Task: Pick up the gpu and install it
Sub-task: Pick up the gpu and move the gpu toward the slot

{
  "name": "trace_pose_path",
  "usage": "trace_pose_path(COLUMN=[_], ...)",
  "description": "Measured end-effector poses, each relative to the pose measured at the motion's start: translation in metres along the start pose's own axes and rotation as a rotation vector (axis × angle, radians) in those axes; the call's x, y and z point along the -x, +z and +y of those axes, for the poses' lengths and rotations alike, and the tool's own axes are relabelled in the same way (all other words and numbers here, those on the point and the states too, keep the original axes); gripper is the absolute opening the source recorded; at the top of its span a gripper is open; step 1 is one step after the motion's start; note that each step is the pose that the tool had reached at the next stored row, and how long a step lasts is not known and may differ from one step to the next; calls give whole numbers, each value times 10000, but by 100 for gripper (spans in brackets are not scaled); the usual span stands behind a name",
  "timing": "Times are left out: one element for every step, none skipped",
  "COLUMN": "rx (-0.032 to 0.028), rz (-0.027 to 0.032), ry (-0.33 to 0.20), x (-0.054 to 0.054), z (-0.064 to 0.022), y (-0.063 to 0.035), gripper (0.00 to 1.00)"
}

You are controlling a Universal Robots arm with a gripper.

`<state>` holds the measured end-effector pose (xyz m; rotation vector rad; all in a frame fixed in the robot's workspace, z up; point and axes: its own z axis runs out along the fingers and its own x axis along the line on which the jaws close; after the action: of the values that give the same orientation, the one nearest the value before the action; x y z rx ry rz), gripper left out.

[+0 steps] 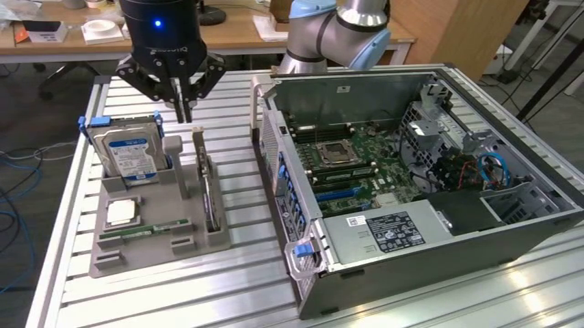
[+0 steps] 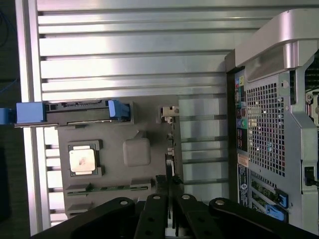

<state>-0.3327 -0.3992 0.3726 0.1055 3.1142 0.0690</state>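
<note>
Gripper point(image 1: 186, 115), fingers almost together and empty, poised above one end of the gpu point(image 1: 209, 195), which stands on edge in a grey holder point(image 1: 160, 205).

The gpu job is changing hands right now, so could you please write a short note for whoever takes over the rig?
Hand: shut and empty, hanging just above the grey holder, near the gpu's far end as the exterior view shows it.
The gpu: standing on edge in its slot of the holder, to the exterior view's left of the open computer case.
Done: nothing yet; the gpu has not been picked up.
Left: pick up the gpu and install it in the case.
</note>
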Motion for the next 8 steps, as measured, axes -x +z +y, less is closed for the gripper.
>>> trace_pose_path(rx=[0, 0, 0, -1, 0, 0, 0, -1], rz=[0, 1, 0, 1, 0, 0, 0, 1], ry=[0, 0, 0, 0, 0, 0, 0, 0], x=[0, 0, 0, 0, 0, 0, 0, 0], z=[0, 0, 0, 0, 0, 0, 0, 0], y=[0, 0, 0, 0, 0, 0, 0, 0], gripper=[23, 23, 29, 35, 35, 41, 41, 47])
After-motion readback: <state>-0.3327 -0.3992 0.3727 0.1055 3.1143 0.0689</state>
